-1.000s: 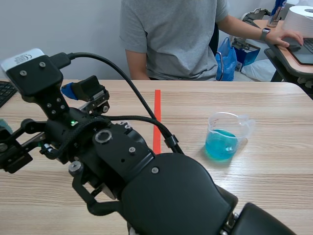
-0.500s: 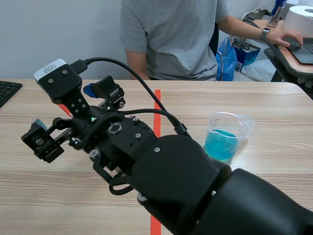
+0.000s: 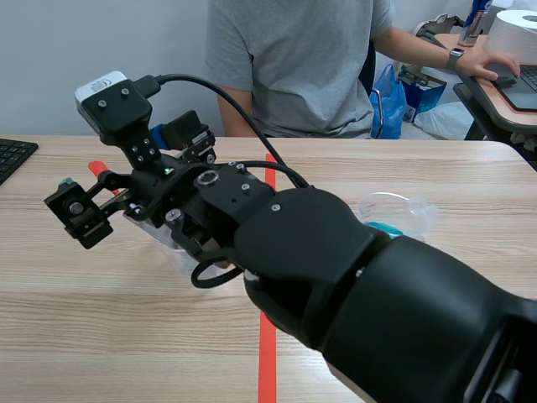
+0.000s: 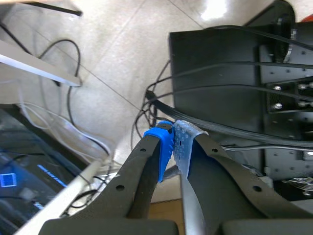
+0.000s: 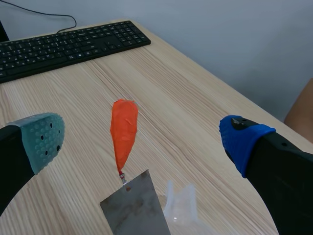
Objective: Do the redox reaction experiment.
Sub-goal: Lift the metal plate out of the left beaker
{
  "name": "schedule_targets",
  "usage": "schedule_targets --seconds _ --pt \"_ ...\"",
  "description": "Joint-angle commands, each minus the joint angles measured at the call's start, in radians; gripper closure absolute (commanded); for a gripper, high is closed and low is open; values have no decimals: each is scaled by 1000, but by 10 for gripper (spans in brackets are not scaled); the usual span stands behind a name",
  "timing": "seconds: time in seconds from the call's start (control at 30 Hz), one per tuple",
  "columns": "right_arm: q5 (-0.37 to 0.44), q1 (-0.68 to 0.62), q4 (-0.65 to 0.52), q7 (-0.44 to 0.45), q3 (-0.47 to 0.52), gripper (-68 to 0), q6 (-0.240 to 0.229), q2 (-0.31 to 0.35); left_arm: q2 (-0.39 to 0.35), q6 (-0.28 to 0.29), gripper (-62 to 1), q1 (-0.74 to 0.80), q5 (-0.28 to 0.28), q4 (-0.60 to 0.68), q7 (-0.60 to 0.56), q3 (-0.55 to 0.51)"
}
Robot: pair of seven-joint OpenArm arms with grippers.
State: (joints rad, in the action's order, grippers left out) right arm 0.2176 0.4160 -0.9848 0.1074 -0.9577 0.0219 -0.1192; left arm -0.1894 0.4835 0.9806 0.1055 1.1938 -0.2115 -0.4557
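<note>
The right tool [image 5: 142, 142] now hangs farther right, well apart from the blue beaker [image 3: 398, 210], fingers spread above the orange-handled sheet [image 5: 133, 208] on the table [image 5: 195, 122], likely to grasp it; the left tool [image 4: 174, 147] is pressed together.

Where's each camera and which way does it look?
Scene view: between the arms, facing across the wooden table toward a person in a grey shirt; right arm shows.
Left wrist view: on the left arm, facing floor cables; left tool shows, shut.
Right wrist view: on the right arm, facing an orange teardrop handle; right tool shows, open.
Scene and right wrist share the black keyboard.
</note>
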Motion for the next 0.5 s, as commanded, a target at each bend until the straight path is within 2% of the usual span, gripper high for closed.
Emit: schedule_targets --seconds 0.0,0.2,0.33,0.47 --pt "8 31 13 14 1 -679 5 -36 3 6 -19 14 5 13 -8 -2" --pt "31 57 59 31 1 -669 8 -36 3 6 -19 14 5 13 -8 -2" --pt "38 64 62 35 3 -571 18 -36 3 6 -19 14 5 13 -9 -3" --pt "43 63 62 35 4 -525 19 -36 3 6 -19 14 5 13 -9 -3"
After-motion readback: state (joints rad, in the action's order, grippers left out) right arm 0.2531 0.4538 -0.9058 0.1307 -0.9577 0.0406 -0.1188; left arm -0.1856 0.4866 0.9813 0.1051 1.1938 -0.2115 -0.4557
